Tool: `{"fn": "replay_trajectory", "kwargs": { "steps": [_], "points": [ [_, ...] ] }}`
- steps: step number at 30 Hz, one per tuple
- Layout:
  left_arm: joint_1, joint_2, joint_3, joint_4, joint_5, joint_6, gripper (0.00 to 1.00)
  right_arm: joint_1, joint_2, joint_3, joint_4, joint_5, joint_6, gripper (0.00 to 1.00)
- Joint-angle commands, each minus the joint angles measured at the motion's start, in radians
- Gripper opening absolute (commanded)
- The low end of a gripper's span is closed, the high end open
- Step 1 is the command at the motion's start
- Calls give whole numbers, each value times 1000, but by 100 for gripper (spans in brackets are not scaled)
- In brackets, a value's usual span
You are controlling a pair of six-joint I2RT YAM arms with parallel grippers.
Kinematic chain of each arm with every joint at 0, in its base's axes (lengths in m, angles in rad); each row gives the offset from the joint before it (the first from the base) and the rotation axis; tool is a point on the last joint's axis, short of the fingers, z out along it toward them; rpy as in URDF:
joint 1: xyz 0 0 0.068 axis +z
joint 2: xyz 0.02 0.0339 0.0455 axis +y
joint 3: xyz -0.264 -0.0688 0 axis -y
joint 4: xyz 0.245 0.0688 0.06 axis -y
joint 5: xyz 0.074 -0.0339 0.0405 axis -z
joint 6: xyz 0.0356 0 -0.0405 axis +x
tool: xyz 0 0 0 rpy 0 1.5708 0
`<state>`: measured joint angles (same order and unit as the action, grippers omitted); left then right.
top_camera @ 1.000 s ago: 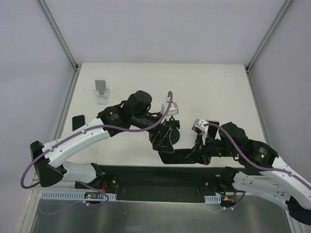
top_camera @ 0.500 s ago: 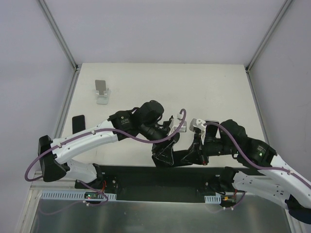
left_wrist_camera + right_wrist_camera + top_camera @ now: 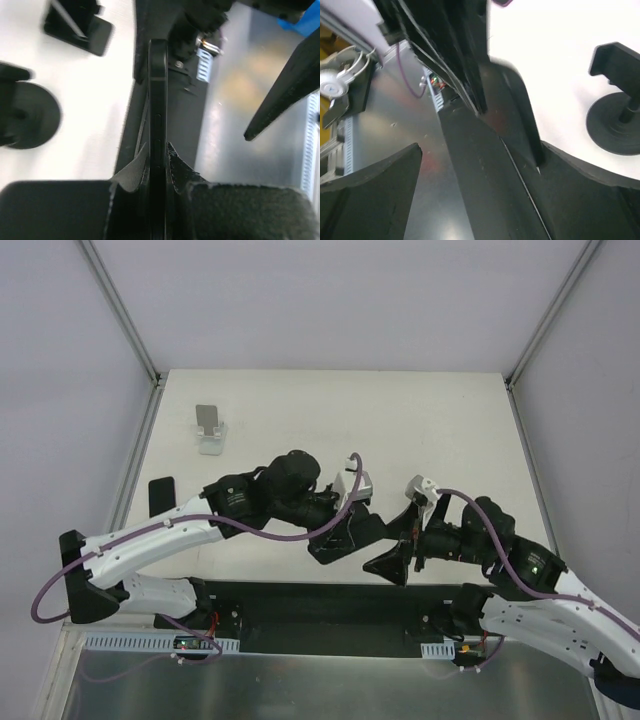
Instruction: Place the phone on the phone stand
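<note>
Phone: the phone (image 3: 158,115) sits edge-on in the left tool (image 3: 157,150), over the near edge of the counter (image 3: 450,430), with most of its length jutting free.
Left tool: it is clamped on the phone, one finger against each flat face near one end.
Right tool: the right tool (image 3: 477,152) has its fingers spread wide and grips nothing, and it hangs close beside the phone.
Phone stand: the phone stand (image 3: 611,127) stands upright on the counter, near the phone but apart from it.
Containers: the only receptacle is the clamp holder (image 3: 615,60) on top of the stand, and it is empty.
Handling: the phone is probably a stiff, thin, smooth slab, light but slippery, and liable to pivot in a grip set this far from its middle.
Where to hold: the flat faces look like the sound place, leaving the free end clear to enter the holder.
Stand's behaviour: it looks light and top-heavy, so a sideways push may slide or tip it.
Other stands: the small silver-white stand (image 3: 209,430) sits well away to the left, and the black folding stand (image 3: 160,492) is to the right, behind the right tool.
</note>
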<state>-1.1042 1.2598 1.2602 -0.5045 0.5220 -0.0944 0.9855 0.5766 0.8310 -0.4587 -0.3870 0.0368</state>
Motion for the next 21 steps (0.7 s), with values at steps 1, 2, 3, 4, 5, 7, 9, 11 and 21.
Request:
{"fn": "replay_trajectory", "kwargs": {
  "steps": [1, 2, 3, 4, 5, 7, 9, 11, 21],
  "points": [
    [21, -140, -65, 208, -296, -138, 0, 1, -116, -168, 283, 189, 170, 97],
    [36, -179, -79, 274, -324, -187, 0, 1, -138, -208, 345, 191, 226, 96],
    [41, -200, -106, 306, -344, -212, 0, 1, -155, -290, 409, 198, 248, 97],
    [47, -218, -123, 342, -353, -235, 0, 1, -174, -321, 530, 204, 277, 97],
    [53, -253, -143, 442, -358, -292, 0, 2, -178, -346, 584, 211, 296, 97],
    [58, -281, -220, 559, -338, -350, 0, 8, -166, -398, 732, 208, 337, 97],
    [58, -306, -278, 695, -298, -422, 0, 18, -144, -411, 808, 211, 357, 88],
    [60, -319, -306, 756, -292, -480, 0, 27, -97, -402, 868, 215, 365, 79],
    [61, -326, -426, 1023, -232, -584, 0, 73, -23, -366, 986, 266, 360, 62]
  ]
}}
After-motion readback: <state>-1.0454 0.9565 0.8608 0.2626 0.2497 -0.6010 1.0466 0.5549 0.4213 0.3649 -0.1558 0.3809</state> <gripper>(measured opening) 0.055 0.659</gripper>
